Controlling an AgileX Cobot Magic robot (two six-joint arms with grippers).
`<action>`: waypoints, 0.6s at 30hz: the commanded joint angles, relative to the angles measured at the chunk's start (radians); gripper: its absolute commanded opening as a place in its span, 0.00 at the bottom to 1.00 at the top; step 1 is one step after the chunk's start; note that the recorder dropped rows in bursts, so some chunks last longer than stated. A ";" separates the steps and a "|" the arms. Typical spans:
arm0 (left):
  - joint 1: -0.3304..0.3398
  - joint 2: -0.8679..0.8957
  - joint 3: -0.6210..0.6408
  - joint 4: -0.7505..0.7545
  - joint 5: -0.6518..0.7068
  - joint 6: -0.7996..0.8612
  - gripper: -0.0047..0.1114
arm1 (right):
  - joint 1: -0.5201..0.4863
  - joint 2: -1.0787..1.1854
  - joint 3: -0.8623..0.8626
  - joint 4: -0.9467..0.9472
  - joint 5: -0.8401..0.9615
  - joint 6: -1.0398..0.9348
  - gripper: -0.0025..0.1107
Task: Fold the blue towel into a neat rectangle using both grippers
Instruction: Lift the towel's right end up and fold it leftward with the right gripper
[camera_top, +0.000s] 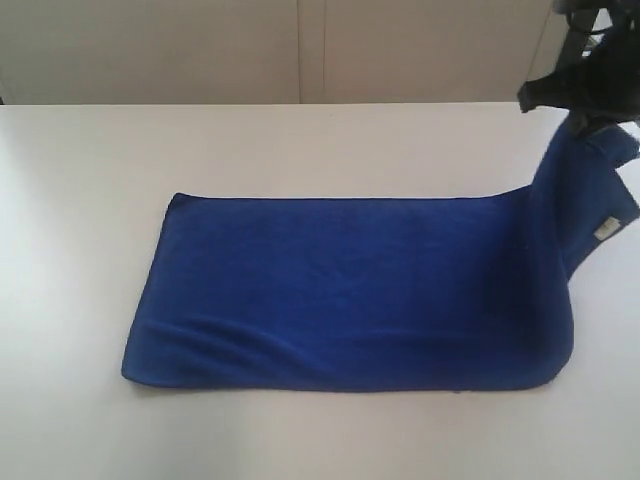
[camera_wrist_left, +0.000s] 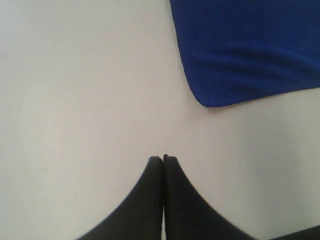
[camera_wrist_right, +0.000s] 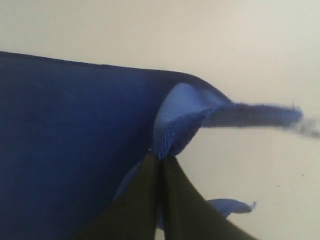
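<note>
Pinching raised corner of soft blue towel (camera_top: 340, 290): right gripper (camera_wrist_right: 161, 157) | left gripper (camera_wrist_left: 163, 158) clenched empty above white table (camera_wrist_left: 75, 100)

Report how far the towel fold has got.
Done: little; the blue towel lies mostly flat as a long strip on the table. In hand: the right gripper is shut on one end, lifted, white label hanging. The left gripper is shut on nothing, near a towel corner. Left: carrying the raised end across and squaring the rectangle.

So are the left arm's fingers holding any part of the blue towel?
No, the left fingers are shut on nothing over the table, and the blue towel lies apart from them.
</note>
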 joint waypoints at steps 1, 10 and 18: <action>0.003 -0.009 0.006 -0.011 0.012 -0.002 0.04 | 0.102 -0.014 -0.073 0.000 0.042 -0.002 0.02; 0.003 -0.009 0.006 -0.011 0.012 -0.002 0.04 | 0.340 0.013 -0.271 0.014 0.096 -0.004 0.02; 0.003 -0.009 0.006 -0.011 0.012 -0.002 0.04 | 0.525 0.175 -0.487 0.101 0.120 -0.066 0.02</action>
